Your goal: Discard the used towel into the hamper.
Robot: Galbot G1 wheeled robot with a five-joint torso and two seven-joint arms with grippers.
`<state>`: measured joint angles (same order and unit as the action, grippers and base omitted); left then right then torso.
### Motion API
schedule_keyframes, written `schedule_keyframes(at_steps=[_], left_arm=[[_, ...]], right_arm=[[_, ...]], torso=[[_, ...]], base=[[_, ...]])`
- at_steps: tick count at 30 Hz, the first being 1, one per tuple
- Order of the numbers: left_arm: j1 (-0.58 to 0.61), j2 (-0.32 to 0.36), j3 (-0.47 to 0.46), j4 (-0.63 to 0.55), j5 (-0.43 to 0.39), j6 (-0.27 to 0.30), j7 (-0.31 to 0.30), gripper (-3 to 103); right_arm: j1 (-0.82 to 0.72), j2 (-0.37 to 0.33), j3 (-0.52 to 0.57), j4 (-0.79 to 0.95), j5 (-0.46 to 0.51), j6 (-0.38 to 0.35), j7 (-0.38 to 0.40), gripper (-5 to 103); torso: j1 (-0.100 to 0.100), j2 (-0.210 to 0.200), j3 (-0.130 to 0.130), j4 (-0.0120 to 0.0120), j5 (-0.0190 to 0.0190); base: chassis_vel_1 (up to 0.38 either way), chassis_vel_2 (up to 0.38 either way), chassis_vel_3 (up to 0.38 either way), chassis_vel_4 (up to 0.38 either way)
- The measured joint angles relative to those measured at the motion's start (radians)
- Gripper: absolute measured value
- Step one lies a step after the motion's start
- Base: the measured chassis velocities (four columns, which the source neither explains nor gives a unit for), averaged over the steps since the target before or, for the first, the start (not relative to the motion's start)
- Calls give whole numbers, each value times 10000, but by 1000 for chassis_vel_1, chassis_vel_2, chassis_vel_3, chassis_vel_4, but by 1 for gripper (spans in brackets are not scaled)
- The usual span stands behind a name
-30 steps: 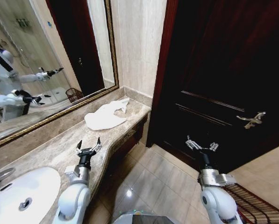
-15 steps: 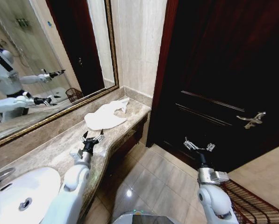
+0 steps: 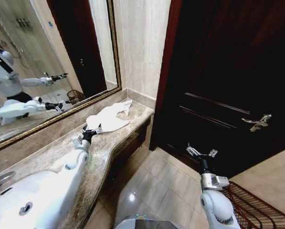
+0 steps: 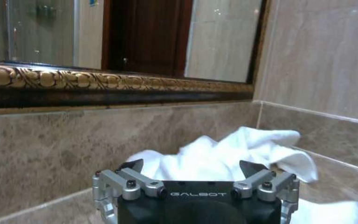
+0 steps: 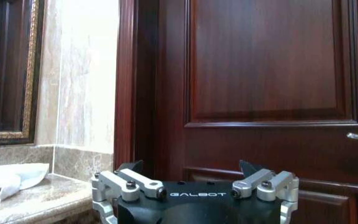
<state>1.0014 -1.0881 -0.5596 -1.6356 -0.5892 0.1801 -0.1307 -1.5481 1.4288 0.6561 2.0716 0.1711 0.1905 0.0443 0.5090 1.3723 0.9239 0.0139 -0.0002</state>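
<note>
Left gripper (image 3: 91, 130) has its jaws spread right at the near edge of the white towel (image 3: 109, 119) on the desk (image 3: 104, 148). Right gripper (image 3: 200, 152) hangs by the door (image 3: 228, 86), jaws spread too.

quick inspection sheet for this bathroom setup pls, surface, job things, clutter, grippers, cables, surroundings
surface: marble counter with a white sink at its near end.
job's things: white towel crumpled at the counter's far end near the wall corner; hamper on the floor by the right arm, at the foot of the door.
clutter: nothing seen.
grippers: left gripper open, low over the counter at the towel's near edge; right gripper open, held out over the floor before the door.
cables: nothing seen.
surroundings: gilt-framed mirror above the counter, dark wooden door with a metal handle, tiled floor.
</note>
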Motion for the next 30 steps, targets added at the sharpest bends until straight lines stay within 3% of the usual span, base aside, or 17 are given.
schedule_keyframes(at_steps=[4, 11, 23, 30], left_arm=[[-471, 130, 215, 530, -145, 8, 139, 103], [-1451, 100, 842, 1688, -347, 15, 327, 99], [-2143, -159, 1314, 2600, -206, 41, 327, 94], [-2243, -212, 1331, 2728, -201, -32, 345, 74]], right_arm=[[59, 6, 5, -87, -17, 7, 0, 100], [73, 90, 48, -262, -62, 112, -5, 100], [-64, 108, 223, -283, -21, 206, -5, 100], [-108, 139, 208, -269, -18, 223, -5, 100]], torso=[[-1, 0, 0, 1, 0], [-1, 0, 0, 1, 1], [-1, 0, -1, 1, 3], [-1, 0, -1, 1, 3]], base=[[0, 0, 0, 0], [0, 0, 0, 0], [0, 0, 0, 0], [0, 0, 0, 0]])
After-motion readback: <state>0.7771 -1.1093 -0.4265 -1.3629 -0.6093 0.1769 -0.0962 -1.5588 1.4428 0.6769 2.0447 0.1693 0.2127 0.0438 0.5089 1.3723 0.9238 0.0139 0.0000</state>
